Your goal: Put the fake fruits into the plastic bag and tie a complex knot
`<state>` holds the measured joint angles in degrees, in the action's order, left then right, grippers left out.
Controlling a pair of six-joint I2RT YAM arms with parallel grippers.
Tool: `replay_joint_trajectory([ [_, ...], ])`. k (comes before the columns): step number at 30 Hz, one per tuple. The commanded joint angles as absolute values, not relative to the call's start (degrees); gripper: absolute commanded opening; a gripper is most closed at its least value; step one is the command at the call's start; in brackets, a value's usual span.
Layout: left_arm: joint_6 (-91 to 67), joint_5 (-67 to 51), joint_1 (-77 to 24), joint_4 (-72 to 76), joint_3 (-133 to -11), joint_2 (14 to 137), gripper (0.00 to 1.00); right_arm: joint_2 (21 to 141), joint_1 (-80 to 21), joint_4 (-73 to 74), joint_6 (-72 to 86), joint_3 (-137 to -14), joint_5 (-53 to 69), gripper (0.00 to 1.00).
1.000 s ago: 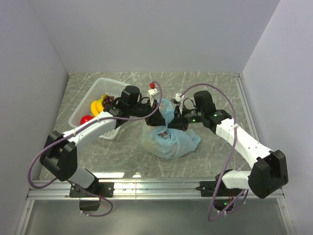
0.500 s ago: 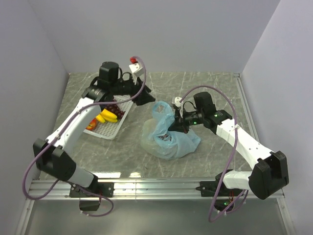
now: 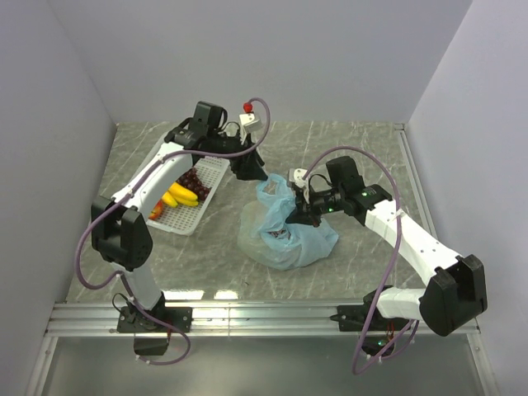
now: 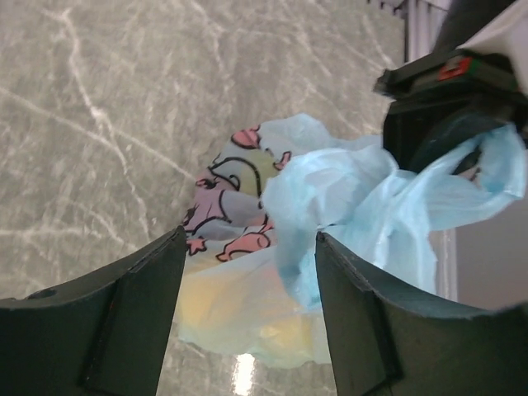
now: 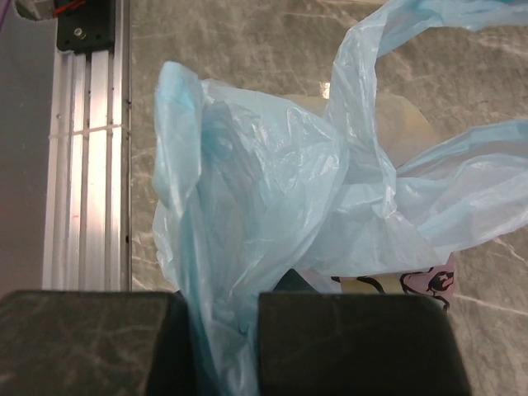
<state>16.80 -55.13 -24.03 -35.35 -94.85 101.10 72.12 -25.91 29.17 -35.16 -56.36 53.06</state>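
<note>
Looking at the plastic bag point(image 3: 285, 235): thin, crinkly, see-through blue, slumped. Clamped on its handle film from the right: right gripper point(image 3: 297, 211). Just behind-left, fingers apart and empty: left gripper point(image 3: 251, 173). Further left, glossy bananas point(image 3: 180, 196) and grapes point(image 3: 194, 176) in a latticed basket point(image 3: 188, 219); the bag's handle is probably left arm's grab.

Lab test cell: bare white walls point(image 3: 247, 58), marble-look tabletop point(image 3: 363, 140), aluminium rail point(image 3: 272, 317).

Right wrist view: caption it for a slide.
Right claw pinches a fold of the light-blue plastic bag above the marbled table.
</note>
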Motion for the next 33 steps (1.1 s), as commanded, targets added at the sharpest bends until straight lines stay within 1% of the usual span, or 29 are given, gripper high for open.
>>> replay_joint_trajectory([
  [1, 16.6, -61.2, -24.3, -32.9, -94.1, 97.9, 0.7, 71.1, -26.5, 30.1, -37.3, -59.4, 53.5, 0.0],
  [7, 18.6, -62.8, -25.5, -37.2, -95.2, 100.0, 0.69, 71.6, -26.7, 30.8, -38.4, -59.8, 53.3, 0.0],
  [9, 19.0, -60.5, -26.3, -37.5, -95.5, 100.3, 0.68, 71.7, -26.6, 30.7, -38.7, -60.1, 53.3, 0.0],
  [11, 17.0, -58.6, -26.6, -34.4, -94.1, 100.0, 0.69, 71.7, -26.6, 30.8, -38.9, -60.2, 53.2, 0.0],
  [13, 17.3, -57.2, -26.8, -33.8, -93.9, 100.0, 0.67, 71.7, -26.6, 30.9, -38.9, -60.2, 52.8, 0.0],
  [15, 18.0, -56.8, -26.8, -35.9, -95.5, 101.0, 0.58, 71.5, -26.7, 31.0, -39.3, -59.9, 52.4, 0.0],
  [16, 19.3, -56.9, -26.7, -37.4, -96.5, 101.8, 0.5, 71.2, -26.7, 30.9, -39.0, -59.9, 52.1, 0.0],
  [17, 19.9, -56.9, -26.5, -39.8, -98.5, 102.1, 0.31, 71.1, -26.7, 30.8, -38.8, -59.4, 51.9, 0.0],
  [19, 19.8, -57.7, -25.8, -40.9, -99.8, 101.3, 0.16, 70.7, -26.6, 29.3, -36.4, -58.8, 50.6, 0.0],
  [20, 19.7, -58.0, -25.6, -42.0, -100.6, 100.7, 0.03, 70.4, -26.6, 28.7, -35.3, -58.1, 50.0, 0.0],
  [21, 19.6, -58.0, -25.0, -42.5, -100.9, 99.9, 0.0, 70.3, -26.6, 26.7, -33.8, -57.6, 49.1, 0.0],
  [24, 19.5, -57.5, -24.6, -43.3, -98.7, 94.8, 0.0, 69.7, -26.1, 24.1, -27.1, -56.4, 47.3, 0.0],
  [25, 18.8, -56.5, -24.5, -43.1, -97.5, 91.3, 0.0, 69.5, -26.0, 23.5, -23.1, -56.3, 46.1, 0.0],
  [27, 17.1, -55.9, -24.7, -41.8, -93.5, 88.0, 0.0, 69.6, -25.9, 21.7, -18.4, -55.6, 45.1, 0.0],
  [31, 7.6, -56.8, -25.3, -39.7, -86.5, 80.3, 0.0, 70.0, -25.8, 19.7, -4.0, -54.9, 42.8, 0.0],
  [33, 4.1, -53.3, -28.2, -37.0, -80.7, 77.4, 0.01, 69.9, -25.8, 18.2, 1.2, -54.0, 41.1, 0.0],
])
